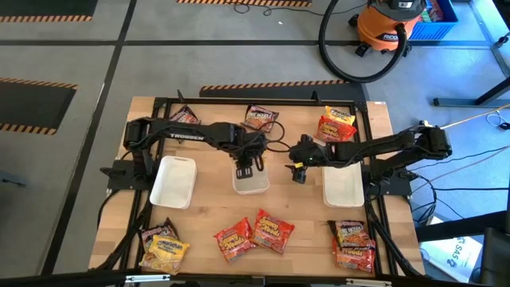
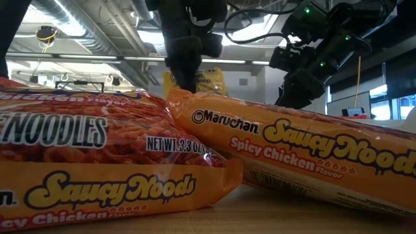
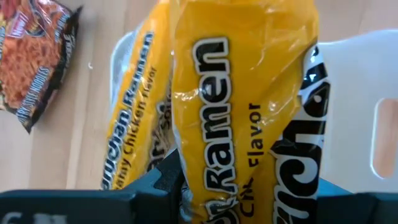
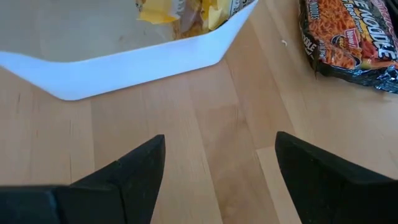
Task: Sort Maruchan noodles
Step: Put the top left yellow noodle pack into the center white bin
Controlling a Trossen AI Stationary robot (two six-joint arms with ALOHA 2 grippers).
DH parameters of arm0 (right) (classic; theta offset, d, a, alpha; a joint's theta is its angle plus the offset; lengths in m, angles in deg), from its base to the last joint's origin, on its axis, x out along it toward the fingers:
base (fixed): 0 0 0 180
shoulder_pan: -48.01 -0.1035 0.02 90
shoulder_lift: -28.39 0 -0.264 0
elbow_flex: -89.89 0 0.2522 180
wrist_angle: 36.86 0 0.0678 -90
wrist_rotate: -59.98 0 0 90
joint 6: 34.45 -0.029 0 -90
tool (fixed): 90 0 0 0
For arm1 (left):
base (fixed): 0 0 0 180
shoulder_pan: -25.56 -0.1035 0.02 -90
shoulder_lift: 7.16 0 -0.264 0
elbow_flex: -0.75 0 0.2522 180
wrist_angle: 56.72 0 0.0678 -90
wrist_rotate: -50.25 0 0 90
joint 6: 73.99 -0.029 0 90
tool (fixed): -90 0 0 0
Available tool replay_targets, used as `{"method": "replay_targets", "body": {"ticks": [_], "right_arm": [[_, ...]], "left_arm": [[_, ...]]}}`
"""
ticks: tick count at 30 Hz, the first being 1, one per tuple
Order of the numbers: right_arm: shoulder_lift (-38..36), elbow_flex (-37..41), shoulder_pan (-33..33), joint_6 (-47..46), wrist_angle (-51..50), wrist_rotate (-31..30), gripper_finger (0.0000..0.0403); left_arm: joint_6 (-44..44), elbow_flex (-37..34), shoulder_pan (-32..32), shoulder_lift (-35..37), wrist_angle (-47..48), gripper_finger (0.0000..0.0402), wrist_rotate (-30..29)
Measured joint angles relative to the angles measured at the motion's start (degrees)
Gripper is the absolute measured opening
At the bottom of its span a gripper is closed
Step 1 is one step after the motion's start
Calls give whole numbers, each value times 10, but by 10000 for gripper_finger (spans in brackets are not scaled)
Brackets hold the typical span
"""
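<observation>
My left gripper point(image 1: 245, 166) hangs over the middle white tray point(image 1: 251, 185), shut on a yellow Maruchan packet point(image 3: 242, 99). A second yellow packet point(image 3: 134, 118) lies in that tray beneath it. In the low view the held yellow packet point(image 2: 195, 81) shows under the dark gripper, behind two orange packets point(image 2: 286, 149). My right gripper point(image 1: 299, 172) stands open just right of the middle tray, slanting down over bare wood point(image 4: 217, 143), with nothing between its fingers. My left gripper pinches the yellow packet between its two fingers at the packet's lower part, coming from above and pointing steeply down. The packet sticks up beside the fingers over the middle tray. Whether its lower end touches the packet in the tray cannot be told.
White trays stand left point(image 1: 174, 182) and right point(image 1: 344, 185) of the middle one. Dark packets point(image 1: 261, 118) and a red-yellow pile point(image 1: 336, 126) lie along the far edge. Orange packets point(image 1: 255, 233) and mixed piles point(image 1: 163, 247) point(image 1: 353, 243) lie along the near edge.
</observation>
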Motion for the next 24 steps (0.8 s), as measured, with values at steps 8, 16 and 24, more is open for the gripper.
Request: {"method": "replay_targets", "body": {"ticks": [8,16,24], "right_arm": [[0,0,0,0,0,0,280],[0,0,0,0,0,0,280],[0,0,0,-2,-1,4,280]], "left_arm": [[0,-1,-5,-16,5,137,0],[-3,-1,-7,-62,1,137,6],[-8,0,-7,-92,-1,143,4]]}}
